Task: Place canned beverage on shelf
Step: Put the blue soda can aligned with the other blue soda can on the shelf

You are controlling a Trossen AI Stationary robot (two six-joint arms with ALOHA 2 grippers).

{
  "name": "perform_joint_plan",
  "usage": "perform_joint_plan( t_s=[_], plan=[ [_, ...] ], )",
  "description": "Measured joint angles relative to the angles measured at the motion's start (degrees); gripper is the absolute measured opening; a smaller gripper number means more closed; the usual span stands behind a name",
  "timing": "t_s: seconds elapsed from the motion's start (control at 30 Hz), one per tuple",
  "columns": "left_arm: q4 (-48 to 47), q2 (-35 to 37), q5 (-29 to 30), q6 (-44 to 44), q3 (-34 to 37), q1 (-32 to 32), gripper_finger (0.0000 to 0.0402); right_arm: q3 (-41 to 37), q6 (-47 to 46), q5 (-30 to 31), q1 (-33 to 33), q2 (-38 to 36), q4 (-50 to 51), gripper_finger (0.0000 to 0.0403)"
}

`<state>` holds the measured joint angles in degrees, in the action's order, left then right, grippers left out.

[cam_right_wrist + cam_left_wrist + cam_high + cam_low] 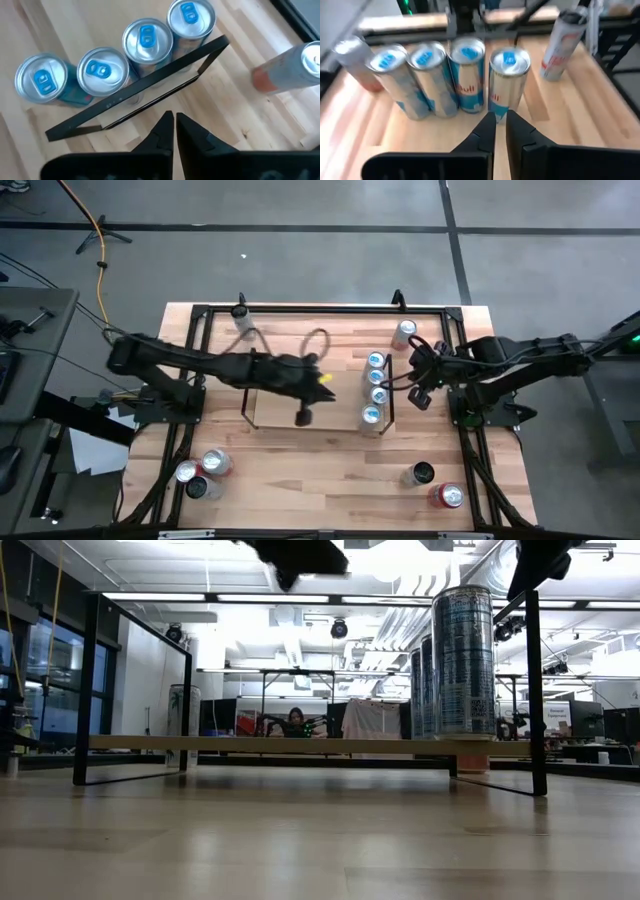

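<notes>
Both my jaws are pressed together and hold nothing, so I judge that one placing is finished and the next can is not yet chosen. My left gripper [303, 416] hangs over the middle of the shelf [275, 406], facing the row of cans. My right gripper [420, 395] waits just outside the shelf's right wire frame [145, 90].

The shelf carries four blue-topped cans [375, 387], upright in one row along its right short end, close side by side. The rest of the board is bare.

More cans stand on the surface [330, 470]: three near its front left corner [200, 472], two near the front right corner [435, 485], one by the back right corner [404, 332]. For the next move, I think one arm must spread its jaws, go to a loose can and pinch it upright.
</notes>
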<state>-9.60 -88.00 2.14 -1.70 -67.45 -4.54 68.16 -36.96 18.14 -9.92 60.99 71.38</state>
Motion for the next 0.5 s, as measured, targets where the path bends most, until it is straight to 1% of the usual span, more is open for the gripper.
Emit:
perform_joint_plan(
  t_s=[0.13,0.3,0.5],
  plan=[
    [0.60,-6.82,-0.01,-0.43,-2.49,-0.02,0.0001,0.00,0.14,0.38,-0.01,0.00,-0.20,0.0004],
    [1.39,-12.62,-0.31,-0.36,-2.99,-0.03,0.0000,0.00,0.63,0.28,-0.23,0.00,-0.12,0.0004],
    [9.01,-17.62,-2.75,-0.04,-3.07,-0.75,0.0000,0.00,1.41,0.61,-0.23,0.00,-0.09,0.0004]
  ],
)
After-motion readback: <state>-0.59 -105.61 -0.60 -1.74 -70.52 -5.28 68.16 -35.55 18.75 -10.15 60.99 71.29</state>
